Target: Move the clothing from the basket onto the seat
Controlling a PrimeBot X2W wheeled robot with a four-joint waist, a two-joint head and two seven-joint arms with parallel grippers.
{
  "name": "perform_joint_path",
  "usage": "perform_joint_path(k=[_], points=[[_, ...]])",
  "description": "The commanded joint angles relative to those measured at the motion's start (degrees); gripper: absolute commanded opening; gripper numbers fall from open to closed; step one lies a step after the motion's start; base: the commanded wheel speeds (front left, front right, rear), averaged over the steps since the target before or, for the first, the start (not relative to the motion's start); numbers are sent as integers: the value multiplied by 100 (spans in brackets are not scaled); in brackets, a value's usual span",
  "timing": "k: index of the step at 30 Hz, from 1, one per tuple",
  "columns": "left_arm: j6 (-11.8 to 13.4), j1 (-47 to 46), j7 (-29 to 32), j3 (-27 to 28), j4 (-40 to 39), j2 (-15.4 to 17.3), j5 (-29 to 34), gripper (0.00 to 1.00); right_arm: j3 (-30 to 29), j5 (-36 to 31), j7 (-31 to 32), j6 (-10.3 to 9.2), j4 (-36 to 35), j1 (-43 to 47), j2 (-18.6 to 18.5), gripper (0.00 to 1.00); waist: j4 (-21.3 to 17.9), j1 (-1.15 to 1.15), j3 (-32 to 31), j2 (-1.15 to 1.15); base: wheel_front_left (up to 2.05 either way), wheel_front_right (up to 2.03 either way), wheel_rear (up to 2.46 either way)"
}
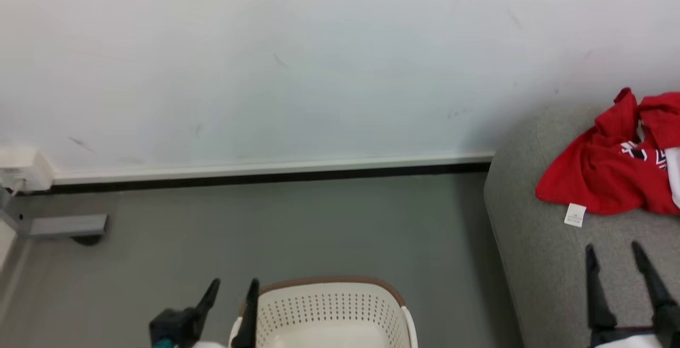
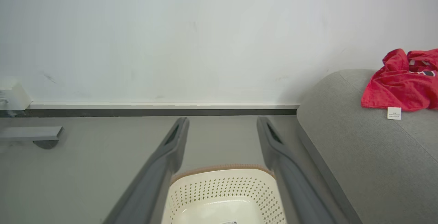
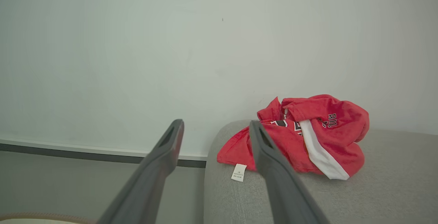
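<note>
— While the head camera looks down, where is the clothing [image 1: 611, 178]?
— I see it crumpled on the seat [image 1: 547, 273], far right, near the wall [image 1: 319, 61] (its white tag [image 1: 575, 215] lies on the grey fabric).
— And the pincers?
— My right gripper [image 1: 612, 248] hovers over the seat on the near side of the clothing, fingers spread, holding nothing. My left gripper [image 1: 234, 283] is parted too, just by the basket [image 1: 329, 305], which stands on the floor [image 1: 265, 231] left of the seat.
</note>
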Motion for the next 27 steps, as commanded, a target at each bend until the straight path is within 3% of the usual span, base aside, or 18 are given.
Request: perform_joint_path(k=[1,16,27], points=[[28,245,-8,153,-11,15,-62,100,79,-25,1,-13,22,214,79,100,91,1,-236,0,0,0,0],[-221,1120,-6,1393,-130,-277,574,100,520,212,1,-13,243,1007,210,100,131,1,-605,0,0,0,0],[-530,1258,-7,1847,-65,-526,957,100,606,295,1,-13,340,1013,210,100,231,1,-654,0,0,0,0]])
